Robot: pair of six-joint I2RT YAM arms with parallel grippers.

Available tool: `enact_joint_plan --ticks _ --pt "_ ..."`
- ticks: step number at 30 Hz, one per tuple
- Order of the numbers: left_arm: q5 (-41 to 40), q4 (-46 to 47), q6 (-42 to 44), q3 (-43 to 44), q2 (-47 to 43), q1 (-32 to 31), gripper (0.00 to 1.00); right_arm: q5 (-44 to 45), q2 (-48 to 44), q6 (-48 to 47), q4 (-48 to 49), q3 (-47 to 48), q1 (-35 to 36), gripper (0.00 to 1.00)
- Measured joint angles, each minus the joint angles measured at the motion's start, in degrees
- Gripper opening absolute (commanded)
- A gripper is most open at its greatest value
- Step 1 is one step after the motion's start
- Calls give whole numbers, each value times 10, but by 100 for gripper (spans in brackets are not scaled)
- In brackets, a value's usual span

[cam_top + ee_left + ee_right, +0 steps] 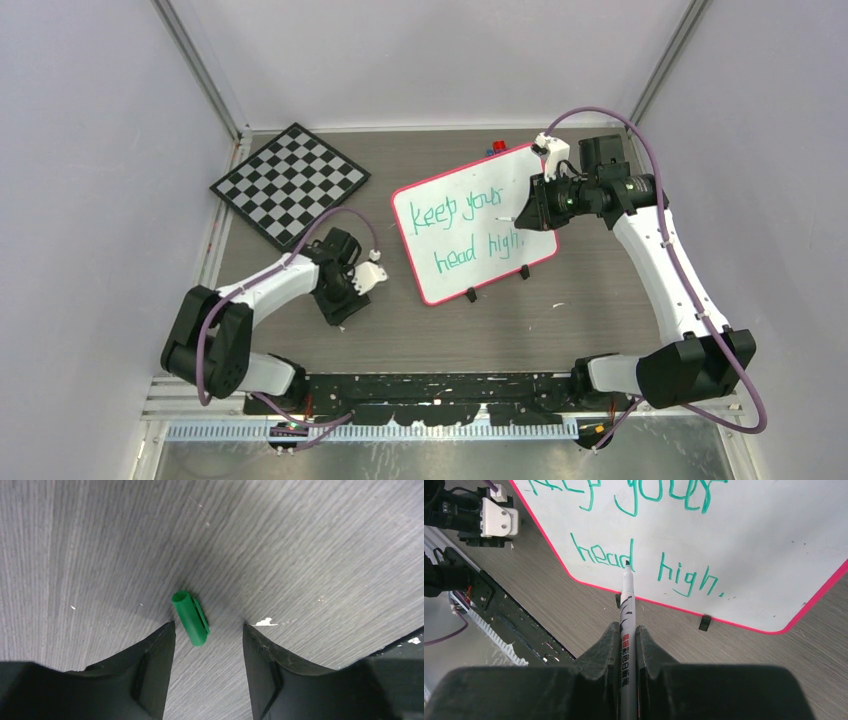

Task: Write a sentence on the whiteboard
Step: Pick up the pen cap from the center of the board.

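Green sentence (pixel 468 228) ahead of right claw (pixel 627 630).

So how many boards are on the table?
2. The whiteboard lies in the middle, under the right arm. The chessboard lies in the far left corner. No other board shows, though something small is partly hidden behind the whiteboard.

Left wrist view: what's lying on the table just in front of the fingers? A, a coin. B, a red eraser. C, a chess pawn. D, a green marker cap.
D: a green marker cap lies on its side on the grey wood-grain table, at the tips of the open left gripper.
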Motion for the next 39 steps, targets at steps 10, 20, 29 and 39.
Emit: enact_joint_plan --ticks 10,20,29,39 --pt "-21 2 -14 31 42 -3 39 2 0 -1 0 -4 0 0" --pt "-20 -7 6 14 29 -3 24 0 0 -4 -4 -5 0 0" --pt "-2 -17 7 22 22 -2 1 -18 0 10 -4 -5 0 0" --pt "125 -129 7 169 -105 -25 0 -97 0 75 9 -43 6 0"
